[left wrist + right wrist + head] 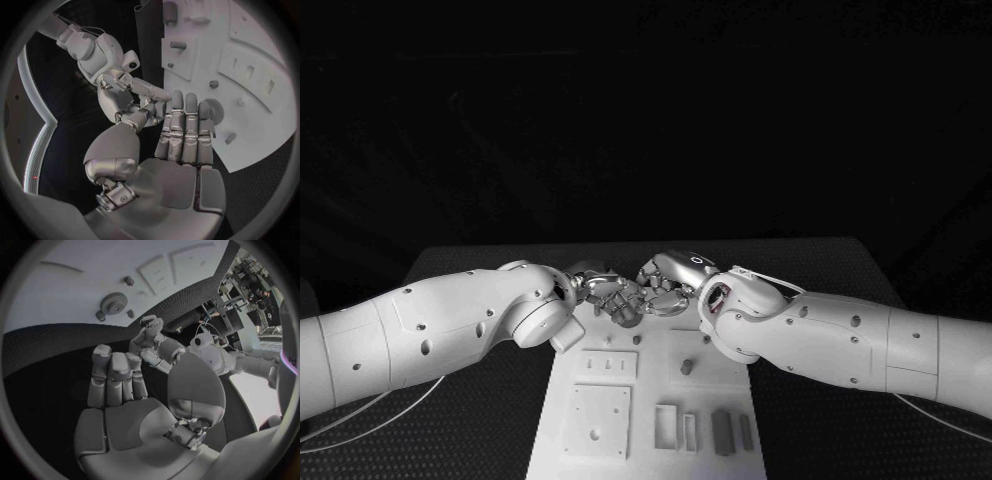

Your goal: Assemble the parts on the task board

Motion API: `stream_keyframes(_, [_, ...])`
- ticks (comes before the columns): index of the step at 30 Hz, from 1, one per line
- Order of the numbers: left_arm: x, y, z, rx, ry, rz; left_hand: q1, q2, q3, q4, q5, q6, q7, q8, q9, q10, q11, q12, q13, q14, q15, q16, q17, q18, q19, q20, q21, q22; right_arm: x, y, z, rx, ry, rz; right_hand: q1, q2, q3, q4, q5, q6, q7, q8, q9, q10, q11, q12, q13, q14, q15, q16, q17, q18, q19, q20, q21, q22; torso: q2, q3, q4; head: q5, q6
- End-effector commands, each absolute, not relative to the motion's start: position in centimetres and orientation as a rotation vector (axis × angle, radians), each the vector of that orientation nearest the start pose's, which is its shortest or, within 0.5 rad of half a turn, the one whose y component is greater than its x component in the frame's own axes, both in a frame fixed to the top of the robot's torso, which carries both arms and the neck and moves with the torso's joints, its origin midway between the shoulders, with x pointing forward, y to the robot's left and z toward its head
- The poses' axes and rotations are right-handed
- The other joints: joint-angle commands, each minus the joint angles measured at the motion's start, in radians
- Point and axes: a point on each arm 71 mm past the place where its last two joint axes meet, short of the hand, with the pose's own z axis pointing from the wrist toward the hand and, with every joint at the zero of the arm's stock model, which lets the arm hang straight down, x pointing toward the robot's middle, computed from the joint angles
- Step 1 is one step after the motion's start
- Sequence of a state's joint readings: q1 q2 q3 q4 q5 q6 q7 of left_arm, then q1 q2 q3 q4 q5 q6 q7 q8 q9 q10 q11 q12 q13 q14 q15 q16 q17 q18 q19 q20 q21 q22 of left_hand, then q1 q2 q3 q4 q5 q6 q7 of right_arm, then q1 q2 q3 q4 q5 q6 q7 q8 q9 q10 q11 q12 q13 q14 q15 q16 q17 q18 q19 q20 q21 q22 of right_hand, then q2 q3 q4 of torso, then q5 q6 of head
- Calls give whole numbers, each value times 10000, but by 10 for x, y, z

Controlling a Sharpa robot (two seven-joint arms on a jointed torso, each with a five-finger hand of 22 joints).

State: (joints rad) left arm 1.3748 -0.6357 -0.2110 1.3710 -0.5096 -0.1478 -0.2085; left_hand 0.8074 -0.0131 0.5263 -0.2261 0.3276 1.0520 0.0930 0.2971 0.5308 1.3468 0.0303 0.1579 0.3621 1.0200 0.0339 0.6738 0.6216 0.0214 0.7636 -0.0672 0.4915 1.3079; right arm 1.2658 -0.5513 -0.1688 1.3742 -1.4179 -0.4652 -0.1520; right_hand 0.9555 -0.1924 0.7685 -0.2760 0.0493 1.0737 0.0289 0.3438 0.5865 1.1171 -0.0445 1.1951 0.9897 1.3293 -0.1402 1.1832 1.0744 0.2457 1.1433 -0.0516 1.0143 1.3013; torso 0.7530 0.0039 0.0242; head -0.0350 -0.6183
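Hands meet over the far end of the task board [646, 400]: left hand [607, 293] and right hand [669, 283] nearly touch, fingers loosely apart, the right hand holding a small grey part. Risk: fingers colliding, or knocking the gear [114, 303] lying flat near them. Board's long axis runs near-to-far.

far board end: left robot hand [610, 295], right robot hand [669, 285] crowd together | near task board [646, 440]: unobstructed above
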Motion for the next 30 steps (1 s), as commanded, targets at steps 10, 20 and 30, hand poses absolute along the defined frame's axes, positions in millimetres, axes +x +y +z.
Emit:
stream_keyframes(10, [512, 142, -190, -5846, 21294, -10127, 277, -258, 187, -360, 671, 10, 1, 4, 88, -45, -8, 110, 66, -113, 11, 62, -20, -182, -251, 34, 91, 178, 498, -94, -197, -2222, 16064, 7256, -16, 134, -49, 31, 50, 333, 311, 20, 8, 45, -40, -19, 18, 18, -83, 11, -14, 161, 8, -11, 60, 14, 0, -6, 4, -30, -11])
stream_keyframes(20, [513, 144, -191, -5856, 21287, -10014, 916, 307, 363, -560, 625, 167, -99, 116, 203, 96, -79, 226, 150, -82, -5, 146, 4, -214, -292, 30, 157, 171, 499, -96, -197, -2093, 16129, 7327, -104, 35, -162, 9, 74, 285, 335, -47, -4, 11, -16, -64, 24, -2, -74, -18, -36, 161, -22, -3, 40, 3, 1, -13, 2, -35, -16])
stream_keyframes(30, [514, 146, -191, -5888, 21280, -9871, 943, 523, 306, -543, 516, 256, -108, 167, 253, 188, -115, 283, 186, -26, -38, 216, 30, -214, -338, 39, 173, 172, 501, -100, -196, -1575, 15991, 7558, -472, -290, -1087, -98, 413, -739, 691, -687, -160, -488, 305, -461, -140, -321, 179, -352, -175, 161, -381, 144, -264, -123, 1, -5, -5, -28, -10])
